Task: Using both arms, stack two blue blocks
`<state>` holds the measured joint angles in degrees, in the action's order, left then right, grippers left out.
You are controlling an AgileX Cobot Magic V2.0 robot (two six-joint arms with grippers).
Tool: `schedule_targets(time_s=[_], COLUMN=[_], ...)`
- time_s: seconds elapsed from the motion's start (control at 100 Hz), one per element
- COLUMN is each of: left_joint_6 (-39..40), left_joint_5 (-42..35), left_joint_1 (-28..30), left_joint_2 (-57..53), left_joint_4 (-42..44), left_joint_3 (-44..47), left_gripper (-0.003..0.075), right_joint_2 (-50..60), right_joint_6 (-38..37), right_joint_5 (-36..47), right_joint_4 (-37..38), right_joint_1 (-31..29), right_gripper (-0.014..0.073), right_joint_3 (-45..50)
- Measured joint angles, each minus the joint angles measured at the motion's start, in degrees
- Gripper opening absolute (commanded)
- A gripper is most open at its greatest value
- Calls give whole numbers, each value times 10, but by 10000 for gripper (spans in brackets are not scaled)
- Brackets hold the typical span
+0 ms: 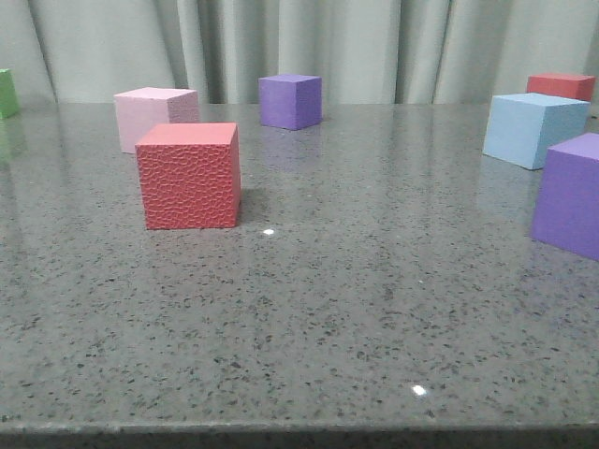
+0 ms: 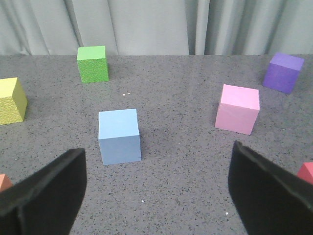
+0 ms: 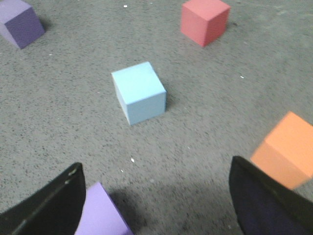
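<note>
Blocks look soft and light, so we squeeze their flat sides gently. Our left gripper (image 2: 156, 196) is wide apart above one blue block (image 2: 119, 135). Our right gripper (image 3: 156, 200) is wide too, near the other blue block (image 3: 139, 92), both on the table (image 1: 328, 309).

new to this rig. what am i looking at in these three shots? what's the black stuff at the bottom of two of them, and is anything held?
It is a two-armed table robot. One picture looks forward over the grey table; the other two come from cameras on each wrist. The black shapes are claw fingers: left claw, right claw. Both are open and hold nothing. Coloured foam cubes lie scattered around. Each wrist camera faces a pale blue block: one before the left claw, one before the right. The front view shows only one blue block, at the right.
</note>
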<state>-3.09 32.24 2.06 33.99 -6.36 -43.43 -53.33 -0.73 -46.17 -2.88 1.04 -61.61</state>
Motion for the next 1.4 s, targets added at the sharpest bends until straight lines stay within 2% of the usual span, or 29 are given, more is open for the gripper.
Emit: schedule_targets(time_s=[0.19, 0.4, 0.66, 0.85, 1.4], left_joint_6=[0, 0, 0, 0, 0], left_joint_5=[2, 3, 3, 8, 24], left_joint_1=[0, 0, 0, 0, 0], left_joint_2=[0, 0, 0, 0, 0], left_joint_4=[0, 0, 0, 0, 0], left_joint_3=[0, 0, 0, 0, 0], left_gripper=[578, 576, 576, 576, 576], right_joint_2=[-140, -288, -443, -509, -590], right_joint_6=[10, 46, 94, 116, 128], right_joint_5=[-48, -118, -172, -179, -175], right_joint_4=[-4, -8, -29, -29, -29], right_joint_1=[23, 23, 24, 24, 24], right_gripper=[598, 598, 598, 598, 584], right_joint_3=[-132, -262, -369, -405, -407])
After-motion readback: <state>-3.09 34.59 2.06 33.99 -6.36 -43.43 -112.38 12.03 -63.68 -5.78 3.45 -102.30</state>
